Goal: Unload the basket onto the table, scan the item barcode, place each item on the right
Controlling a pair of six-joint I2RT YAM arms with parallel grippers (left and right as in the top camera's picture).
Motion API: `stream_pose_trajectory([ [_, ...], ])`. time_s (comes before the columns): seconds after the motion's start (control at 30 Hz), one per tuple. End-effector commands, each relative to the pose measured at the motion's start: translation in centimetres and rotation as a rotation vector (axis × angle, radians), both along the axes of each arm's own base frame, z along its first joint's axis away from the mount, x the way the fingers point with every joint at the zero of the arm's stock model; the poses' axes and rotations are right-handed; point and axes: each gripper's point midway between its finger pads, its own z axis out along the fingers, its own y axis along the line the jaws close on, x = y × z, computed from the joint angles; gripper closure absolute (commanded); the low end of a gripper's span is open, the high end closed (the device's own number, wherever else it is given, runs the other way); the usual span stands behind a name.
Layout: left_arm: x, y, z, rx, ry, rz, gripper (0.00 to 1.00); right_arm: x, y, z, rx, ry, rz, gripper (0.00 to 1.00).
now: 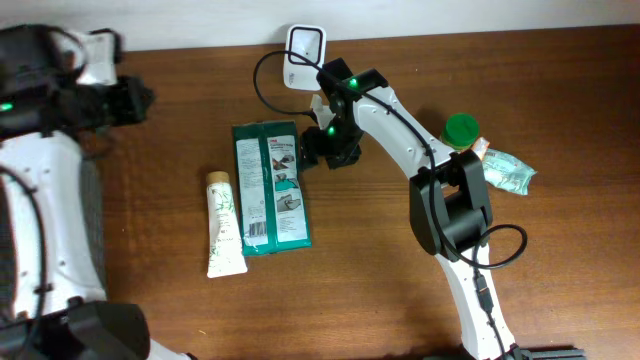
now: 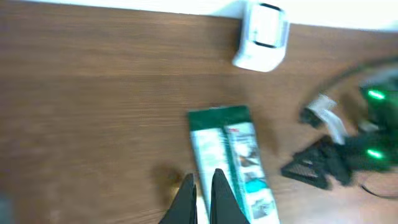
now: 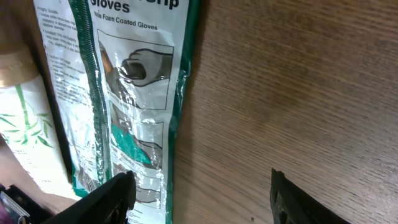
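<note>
As seen from overhead: located glove pack [image 1: 270, 187] flat on wooden table [image 1: 150, 220], just beside bamboo-print tube [image 1: 225, 225] and near white scanner [image 1: 304, 45] at far edge. Judged light, limp and slick-filmed; likely to sag or slide under a pinch. Best taken at long right edge. Found right gripper [image 3: 199, 180] released, jaws straddling that edge, gripping nothing. Found left gripper [image 2: 202, 180] clenched on nothing, well apart from pack. Noted hard, smooth wood, with bare room to the pack's right.
</note>
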Motion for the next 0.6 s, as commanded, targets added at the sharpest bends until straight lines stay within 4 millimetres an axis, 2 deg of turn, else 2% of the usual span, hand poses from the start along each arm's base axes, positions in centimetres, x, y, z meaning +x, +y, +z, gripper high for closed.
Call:
stream_pose_trajectory([
  [0.0,-0.5,-7.0,-3.3,-0.038,0.099,-0.138,1.0,0.0,-0.5,-0.3,0.015,0.028,-0.017,0.34],
  [0.1,-1.4,-8.7,-12.7,-0.036,0.348,-0.118,1.0,0.2,-0.2,0.6,0.119,0.04,0.009,0.34],
  [0.23,-3.2,-9.6,-20.6,-0.071,0.547,-0.123,1.0,0.2,-0.4,0.5,0.116,0.043,0.005,0.34],
  [0.3,-3.5,-9.8,-23.5,-0.072,0.591,-0.126,1.0,0.1,-0.6,0.4,0.109,0.042,0.007,0.34],
  [0.37,-3.5,-9.7,-25.2,-0.072,0.607,-0.125,1.0,0.0,-0.6,0.4,0.107,0.047,0.01,0.34],
  [0.43,-3.5,-9.6,-27.9,-0.038,0.641,-0.12,1.0,-0.1,-0.6,0.4,0.106,0.047,0.012,0.34],
  [0.5,-3.8,-8.9,-29.3,0.016,0.68,-0.069,1.0,-0.3,-0.7,0.4,0.102,0.057,0.011,0.34],
  [0.57,-3.8,-7.8,-30.0,0.075,0.698,-0.008,1.0,-0.6,-0.7,0.4,0.098,0.07,0.011,0.34],
])
